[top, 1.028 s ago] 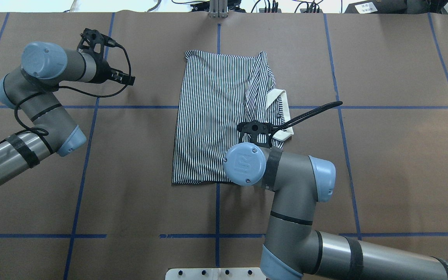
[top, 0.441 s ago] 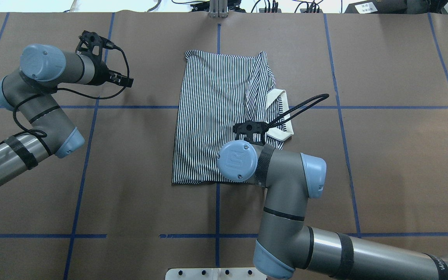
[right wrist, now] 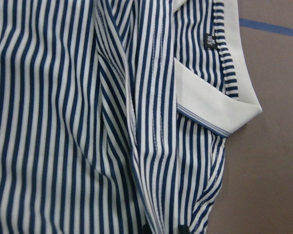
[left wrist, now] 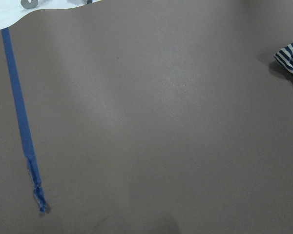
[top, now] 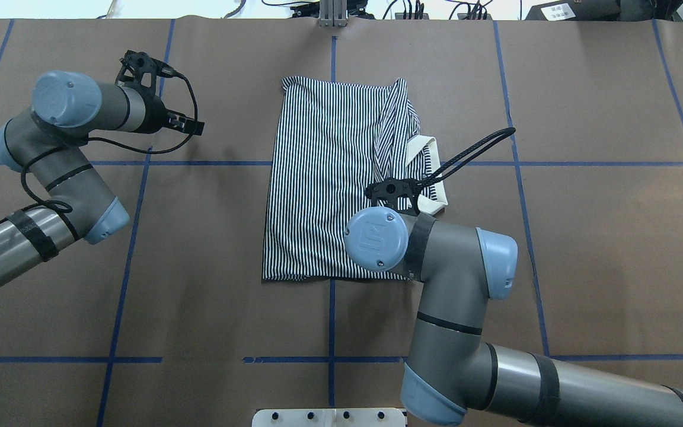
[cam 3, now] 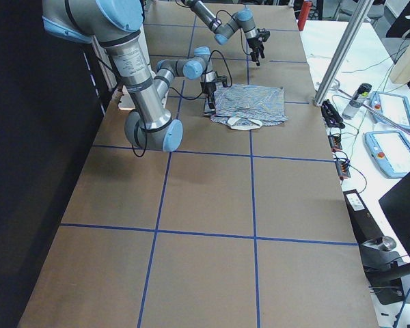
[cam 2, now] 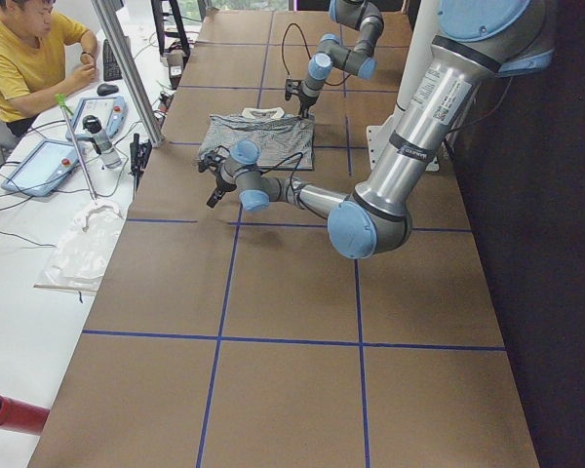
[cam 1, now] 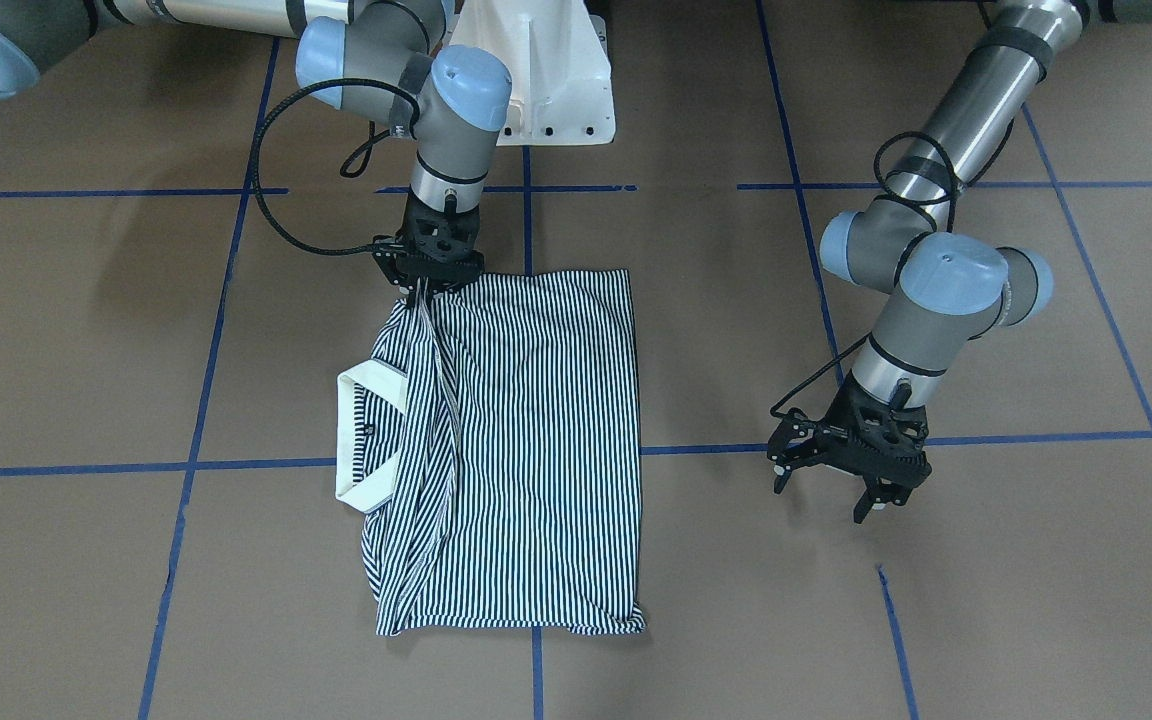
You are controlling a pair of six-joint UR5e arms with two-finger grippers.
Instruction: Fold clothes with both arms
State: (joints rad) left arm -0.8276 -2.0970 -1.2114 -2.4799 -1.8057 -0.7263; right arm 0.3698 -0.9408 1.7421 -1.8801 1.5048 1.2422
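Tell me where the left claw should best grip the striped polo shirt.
Probably the polo shirt's robot-side left corner, from above: it lies flat and free on the open left claw's side, across from the right claw at that edge.

A robotics lab: robot arms over a brown-papered table gridded with blue tape; at the left-side view's upper left, teach pendants on a white bench beside a seated person.

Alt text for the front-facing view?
A folded striped polo shirt lies on the brown table, cream collar to the view's left. The right tool is closing on its edge nearest the robot; the left tool hangs open over bare table.
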